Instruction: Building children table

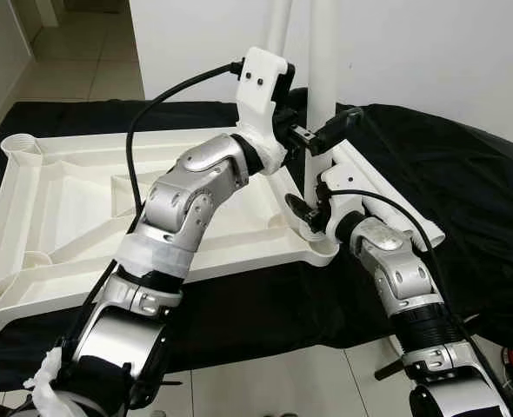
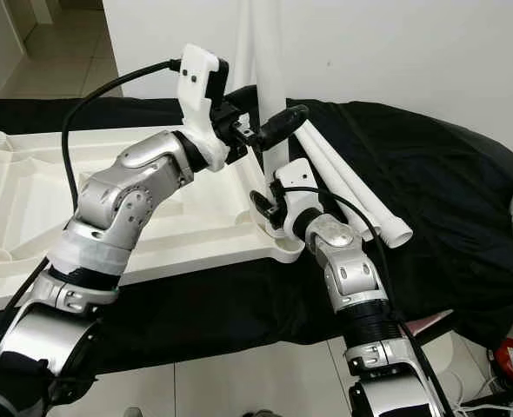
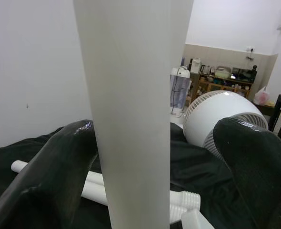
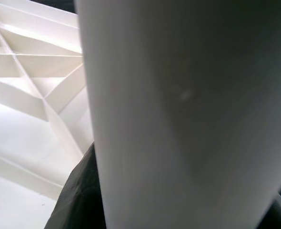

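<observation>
On the black cloth [image 1: 465, 200], your upturned white plastic tabletop [image 1: 74, 208] carries an upright white tubular leg [image 1: 326, 78] at its near right corner socket, with the left claw [image 1: 313, 137] open around it up high and pinched low by the right claw [image 1: 307, 213]; uneven pushing could tilt and jam it.

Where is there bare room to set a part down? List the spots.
Free: the black cloth to the right of the loose white legs, and the upturned tabletop's ribbed underside left of the left arm. Crowded: the near right corner socket, where the right pincer holds the upright leg and the left pincer is open around it.
</observation>
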